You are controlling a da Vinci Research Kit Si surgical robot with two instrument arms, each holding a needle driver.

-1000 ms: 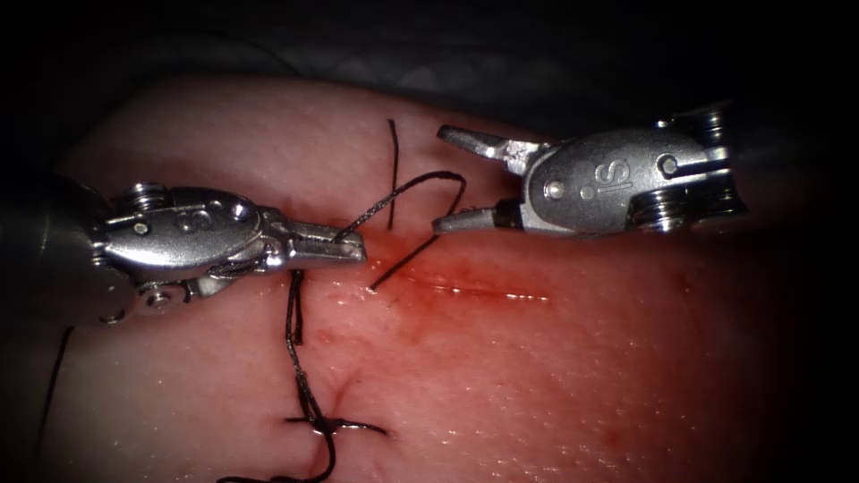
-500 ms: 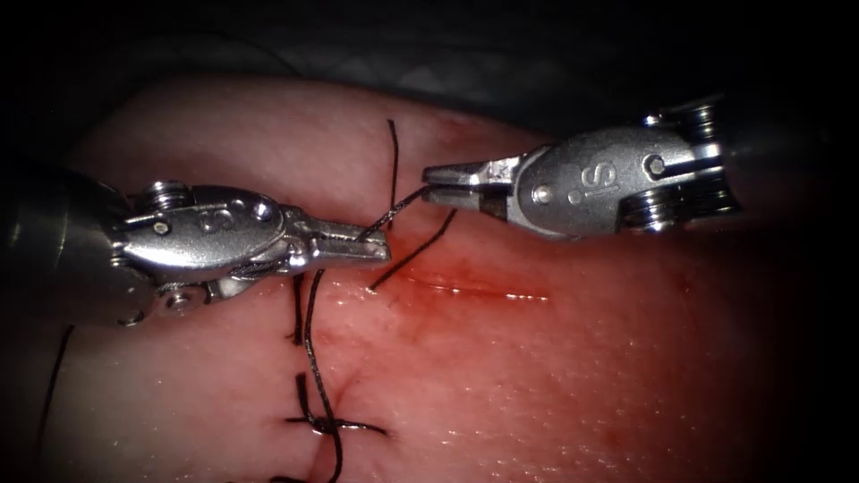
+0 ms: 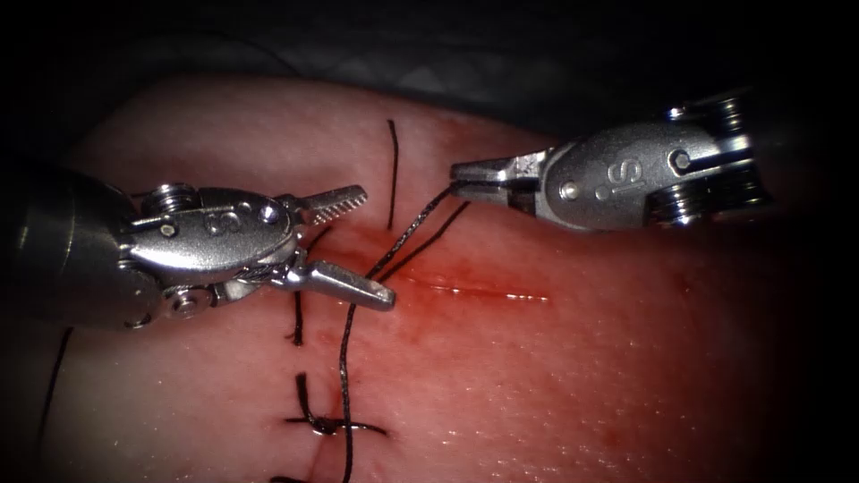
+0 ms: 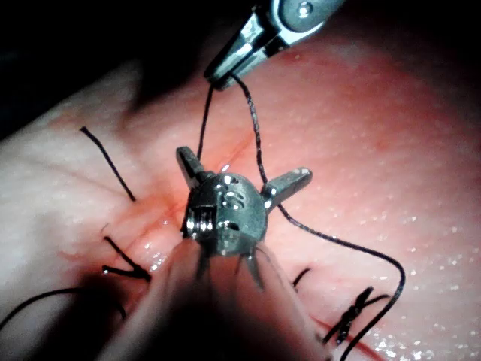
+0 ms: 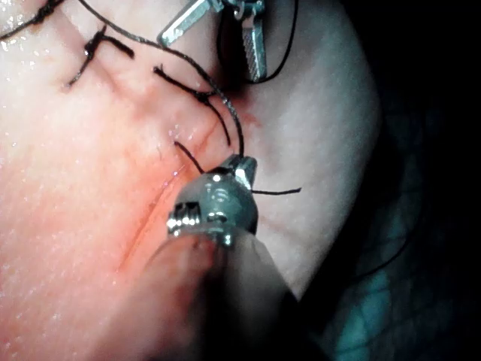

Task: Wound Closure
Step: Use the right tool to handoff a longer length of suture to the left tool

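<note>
The right steel hand [image 3: 461, 172] pinches the thin black thread [image 3: 407, 237], which slants down-left between the left steel hand's [image 3: 371, 241] spread jaws, which hold nothing.

My left claw [image 3: 344, 241] is polished silver steel: a rounded wrist housing studded with small round pins and screw heads, a faint stamped letter on its flank, one inner jaw face cut with fine cross-teeth. Behind it, my shaft runs wide, dull and grey. My right claw [image 3: 465, 174] wears the same bright metal, its oval housing stamped with the letters "S" and "i" beside two round rivets, stacked grooved pulley discs at the rear, slim tapered jaws at the front.
</note>
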